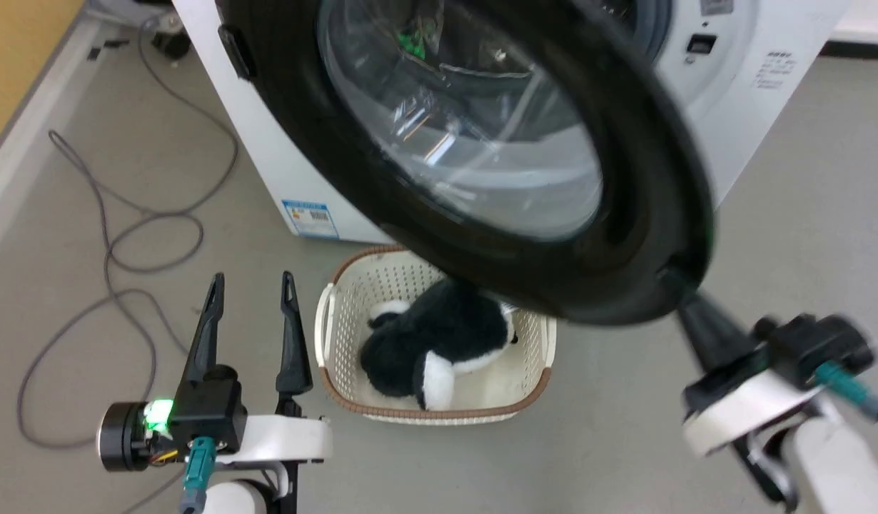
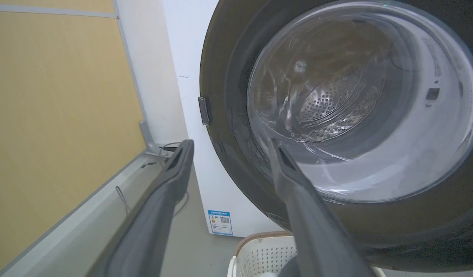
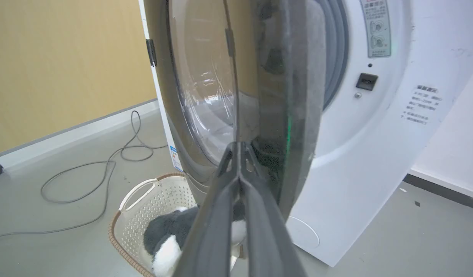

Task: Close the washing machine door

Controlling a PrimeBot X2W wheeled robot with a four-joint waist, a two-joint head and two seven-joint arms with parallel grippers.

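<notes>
Half-open door (image 1: 653, 185) — R gripper (image 3: 239, 147) at rim

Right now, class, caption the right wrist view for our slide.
Shut right gripper at the rim of the open washing machine door, basket below.
</notes>
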